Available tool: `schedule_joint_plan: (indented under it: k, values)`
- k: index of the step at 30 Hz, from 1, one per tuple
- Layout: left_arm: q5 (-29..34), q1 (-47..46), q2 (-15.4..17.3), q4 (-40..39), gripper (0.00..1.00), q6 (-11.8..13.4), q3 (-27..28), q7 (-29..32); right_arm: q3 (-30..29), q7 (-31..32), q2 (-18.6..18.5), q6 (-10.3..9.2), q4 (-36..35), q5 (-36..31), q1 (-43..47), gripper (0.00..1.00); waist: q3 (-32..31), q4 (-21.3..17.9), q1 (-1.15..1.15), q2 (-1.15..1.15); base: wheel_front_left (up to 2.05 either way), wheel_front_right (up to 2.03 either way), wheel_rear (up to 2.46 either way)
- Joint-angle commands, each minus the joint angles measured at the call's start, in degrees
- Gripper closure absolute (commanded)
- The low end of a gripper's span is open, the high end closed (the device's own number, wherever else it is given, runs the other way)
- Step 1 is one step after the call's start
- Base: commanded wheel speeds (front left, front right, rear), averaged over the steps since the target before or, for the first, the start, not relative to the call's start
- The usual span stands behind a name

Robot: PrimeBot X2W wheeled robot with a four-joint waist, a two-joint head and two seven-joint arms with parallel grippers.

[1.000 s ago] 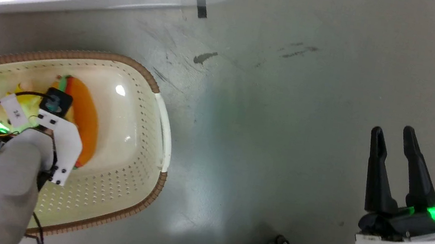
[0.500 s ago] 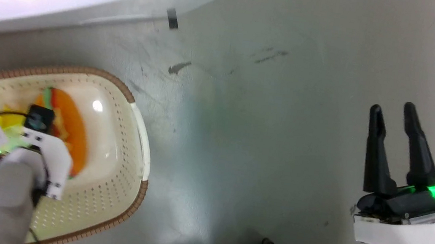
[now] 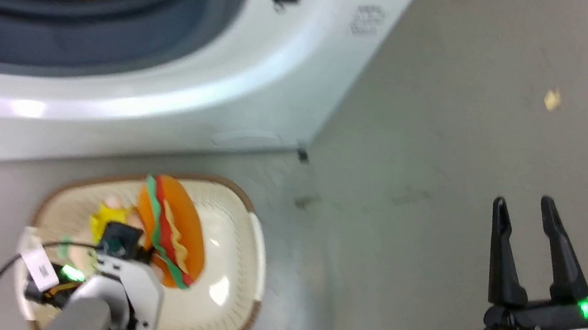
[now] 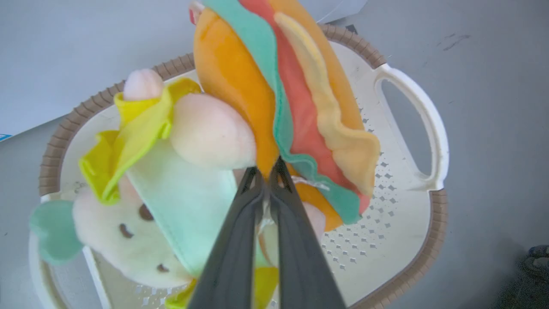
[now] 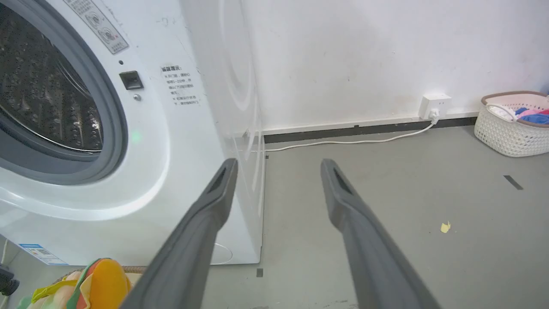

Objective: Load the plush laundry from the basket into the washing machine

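The left gripper (image 4: 266, 169) has its two dark fingers pressed almost together, pinching a fold at the lower edge of the plush (image 4: 300, 98), where the orange bun meets the pale pink figure; in the head view those fingers are hidden under the wrist block and the toy. The plush is over the basket (image 4: 435, 128), inside its outline; whether any part touches the basket's bottom cannot be told, since the toy covers it. The bun's top is cut off at the upper edge of the left wrist view and the figure's lower body at the bottom edge. The head view is blurred, so the labels on the washer (image 3: 166, 89) cannot be read there; the washer is cut off at the top and left.

The plush is soft fleece; the bun has wavy green, red and yellow layers, and the figure has yellow folds, a mint panel and small dark eyes. The basket is cream plastic pierced with small holes, with a ribbed brown rim and a smooth white loop handle; it stands on the grey floor (image 3: 438, 122) just before the washer. The washer's front is glossy white, with a grey rubber gasket (image 5: 113, 128) around a dimpled steel drum (image 5: 38, 86).

The right gripper (image 3: 523, 200) has its fingers spread and holds nothing, well apart from the basket. A white lattice bin (image 5: 506, 137) of coloured cloth by the wall is cut by the frame's right edge.
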Motion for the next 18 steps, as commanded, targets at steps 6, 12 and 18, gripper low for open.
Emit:
schedule_joint_plan:
  k: [6, 12, 18]
  values:
    - [-1.3, 8.1, -0.4, -12.4, 1.0, 0.7, 1.6, -1.2, -0.9, -0.3, -0.1, -0.05, 0.6, -1.8, 3.8, 0.0, -13.8, 10.6, 0.01, 0.0, 0.0, 0.0, 0.0]
    - [-2.8, 18.1, -1.1, -28.6, 1.0, 2.1, 5.7, -1.2, -1.0, -0.3, -0.1, -0.05, 1.0, -2.2, 6.2, 0.0, -17.4, 13.0, 0.01, 0.0, 0.0, 0.0, 0.0]
    - [-1.1, 24.7, -1.8, -41.6, 1.0, 3.8, 7.8, -1.2, -0.5, -0.3, -0.1, -0.05, 1.1, -2.5, 7.3, 0.0, -19.0, 14.0, 0.01, 0.0, 0.0, 0.0, 0.0]
